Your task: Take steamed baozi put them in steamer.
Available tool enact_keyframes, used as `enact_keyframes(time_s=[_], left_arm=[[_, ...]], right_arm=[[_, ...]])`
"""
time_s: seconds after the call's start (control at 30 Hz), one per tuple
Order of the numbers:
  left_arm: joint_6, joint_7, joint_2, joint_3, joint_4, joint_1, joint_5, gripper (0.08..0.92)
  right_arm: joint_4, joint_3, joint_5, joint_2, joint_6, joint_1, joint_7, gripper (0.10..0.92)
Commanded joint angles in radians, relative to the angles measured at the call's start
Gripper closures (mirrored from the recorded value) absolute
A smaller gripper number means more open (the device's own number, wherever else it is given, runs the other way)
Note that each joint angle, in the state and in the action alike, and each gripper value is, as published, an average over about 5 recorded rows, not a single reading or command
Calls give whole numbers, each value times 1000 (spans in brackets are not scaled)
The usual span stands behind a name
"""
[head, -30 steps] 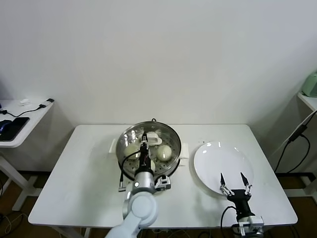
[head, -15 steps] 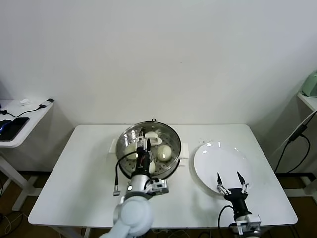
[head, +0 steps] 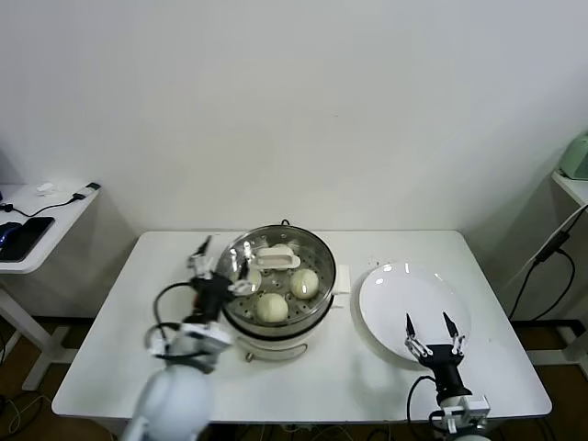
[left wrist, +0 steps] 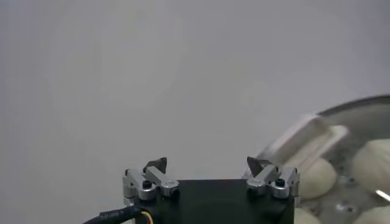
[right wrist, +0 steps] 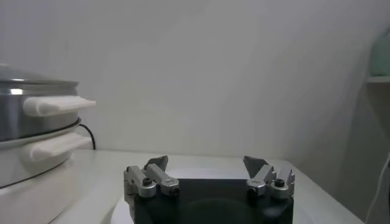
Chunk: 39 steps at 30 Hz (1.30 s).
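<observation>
The steamer (head: pixel 314 317) stands mid-table, a shiny steel pot on a white base. Four cream-white baozi show in its tray: one at the front (head: pixel 271 308), one at the back behind the glass lid's handle, one on the right (head: pixel 304 282), one on the left (head: pixel 242 275) partly behind my left arm. My left gripper (head: pixel 223 259) hangs open and empty at the steamer's left rim. In the left wrist view this gripper (left wrist: pixel 207 163) holds nothing, and baozi (left wrist: pixel 318 177) lie in the steamer (left wrist: pixel 359 109) off to one side. My right gripper (head: pixel 429 321) (right wrist: pixel 205 162) is open and empty over the front edge of the bare white plate (head: pixel 404 289).
The steamer's white side handles (right wrist: pixel 58 105) show in the right wrist view. A side table (head: pixel 46 241) with a phone and cables stands at far left. A shelf with a green object (head: pixel 577 156) and a hanging cable (head: pixel 542 262) are at far right.
My left gripper opened, letting go of the handle of the steamer's glass lid, and moved from above the steamer to its left rim. The right gripper barely moved.
</observation>
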State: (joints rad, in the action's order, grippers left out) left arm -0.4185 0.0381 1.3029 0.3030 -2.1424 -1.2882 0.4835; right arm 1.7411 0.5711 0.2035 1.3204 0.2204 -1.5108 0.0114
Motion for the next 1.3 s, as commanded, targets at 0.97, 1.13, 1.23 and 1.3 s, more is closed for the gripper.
enact_keyframes(time_s=[0.97,1.13,1.23,1.3], left_arm=[[681,-35,-74,271,464,-205,-886,177],[698,-33,-73,273,465,-209,-874,177],[709,-32,-73,274,467,-211,-862,177],[712,-32,-73,275,468,-212,-858,177]], right_arm=[[-44,-28,63,0,16,29,5,203],[-41,-33,59,0,13,26,2,203],[-40,-34,56,-2,10,22,0,203],[-39,-34,56,-3,8,20,0,203]])
